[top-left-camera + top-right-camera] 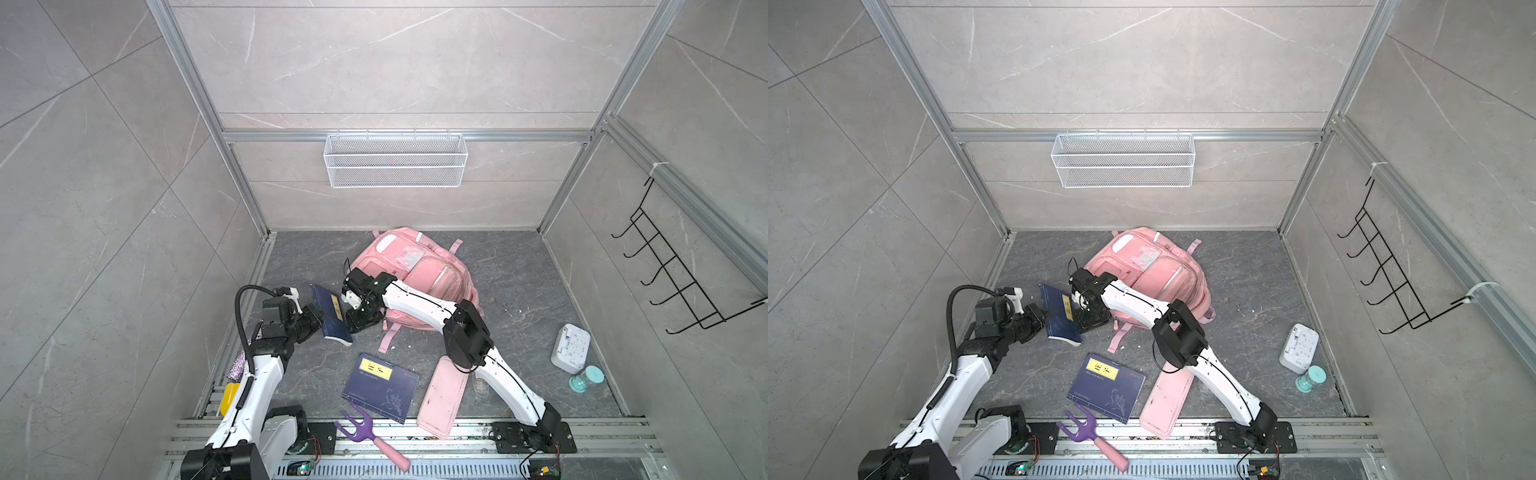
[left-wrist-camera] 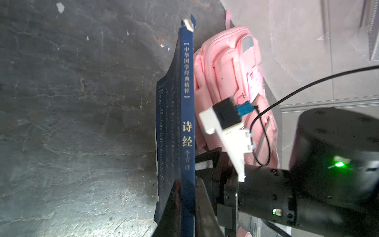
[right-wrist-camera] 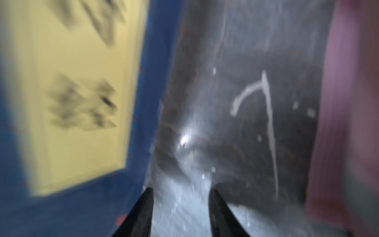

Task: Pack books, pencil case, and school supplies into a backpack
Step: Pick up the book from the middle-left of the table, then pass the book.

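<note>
Left of backpack [image 1: 419,270]: we see left pincer [image 1: 314,323] clamped on book [image 1: 332,313], stood on edge, tilted, probably so it slides in slim. Just beside it right pincer [image 3: 181,197] open, empty. Flat on near desk [image 1: 519,291]: other book [image 1: 380,386], pencil case [image 1: 442,395], both unpacked.

The right wrist view is smeared: the characters on the yellow label [image 3: 78,123] of the raised book [image 3: 145,102] cannot be read, the backpack [image 3: 348,123] is a pink blur cut by the edge, and the right pincer [image 3: 181,190] shows only two dark tips. In a top view the right arm [image 1: 419,301] covers the far end of the pencil case [image 1: 442,399] and most of the clear packet [image 1: 478,385].
</note>
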Robot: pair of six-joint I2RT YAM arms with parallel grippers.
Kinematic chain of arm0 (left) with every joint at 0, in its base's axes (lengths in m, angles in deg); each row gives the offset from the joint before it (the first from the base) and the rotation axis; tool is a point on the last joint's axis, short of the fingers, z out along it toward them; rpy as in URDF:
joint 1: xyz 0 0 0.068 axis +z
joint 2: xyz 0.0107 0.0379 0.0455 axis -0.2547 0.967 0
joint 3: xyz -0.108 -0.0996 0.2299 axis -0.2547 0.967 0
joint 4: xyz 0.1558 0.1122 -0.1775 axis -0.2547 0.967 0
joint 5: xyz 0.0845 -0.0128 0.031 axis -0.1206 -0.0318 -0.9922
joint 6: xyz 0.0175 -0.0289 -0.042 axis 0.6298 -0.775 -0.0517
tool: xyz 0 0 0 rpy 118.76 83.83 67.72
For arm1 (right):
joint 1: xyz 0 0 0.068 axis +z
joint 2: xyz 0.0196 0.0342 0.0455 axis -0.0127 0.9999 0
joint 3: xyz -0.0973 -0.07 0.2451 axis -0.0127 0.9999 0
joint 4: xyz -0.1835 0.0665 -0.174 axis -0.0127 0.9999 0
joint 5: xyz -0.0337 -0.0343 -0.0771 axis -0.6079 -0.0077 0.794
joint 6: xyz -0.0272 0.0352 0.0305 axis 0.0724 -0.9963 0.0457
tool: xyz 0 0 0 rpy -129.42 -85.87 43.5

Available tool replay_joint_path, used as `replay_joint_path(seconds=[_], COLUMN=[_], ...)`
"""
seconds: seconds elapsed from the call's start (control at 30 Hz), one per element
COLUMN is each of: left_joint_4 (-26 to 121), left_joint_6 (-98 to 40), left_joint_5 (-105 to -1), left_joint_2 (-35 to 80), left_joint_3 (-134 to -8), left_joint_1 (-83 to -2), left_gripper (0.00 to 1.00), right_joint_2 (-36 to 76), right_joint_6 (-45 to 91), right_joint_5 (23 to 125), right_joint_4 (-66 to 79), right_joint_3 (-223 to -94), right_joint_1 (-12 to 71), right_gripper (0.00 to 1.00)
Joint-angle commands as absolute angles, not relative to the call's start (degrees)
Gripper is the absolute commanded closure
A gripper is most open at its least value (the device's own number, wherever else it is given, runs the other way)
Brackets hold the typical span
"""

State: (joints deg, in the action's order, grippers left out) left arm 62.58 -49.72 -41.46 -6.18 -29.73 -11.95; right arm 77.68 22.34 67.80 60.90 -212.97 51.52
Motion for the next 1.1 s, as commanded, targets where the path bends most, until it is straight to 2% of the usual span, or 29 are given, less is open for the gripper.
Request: replay_joint_path(seconds=[0.0,0.2,0.43,0.63,0.77,1.07], left_joint_4=[64.02,65.25,51.91,36.16,33.61,31.45], left_joint_6=[-47.52,-46.90,-52.97,-61.23,-62.71,-64.29], left_joint_5=[-39.53,-36.19,-23.32,-12.76,-9.86,-7.55], left_joint_2=[-8.16,-8.33,-5.36,-0.08,1.15,1.24], left_joint_3=[-35.05,-38.92,-37.82,-36.33,-36.68,-36.68], left_joint_1=[-12.16,-12.12,-12.12,-12.29,-12.55,-13.06], left_gripper=[1.00,1.00,1.00,1.00,1.00,1.00], right_joint_2=[68.11,51.17,36.97,33.58,32.72,33.03], right_joint_6=[21.38,15.88,9.45,4.90,0.96,-5.92], right_joint_5=[68.00,61.28,49.37,41.68,38.95,34.93], right_joint_4=[57.81,42.01,24.36,13.56,6.41,-4.36], right_joint_3=[-205.97,-186.05,-166.04,-157.19,-153.88,-151.56], right_joint_1=[50.68,44.94,38.10,35.80,35.15,34.54], right_gripper=[0.49,0.43,0.32,0.28,0.23,0.22])
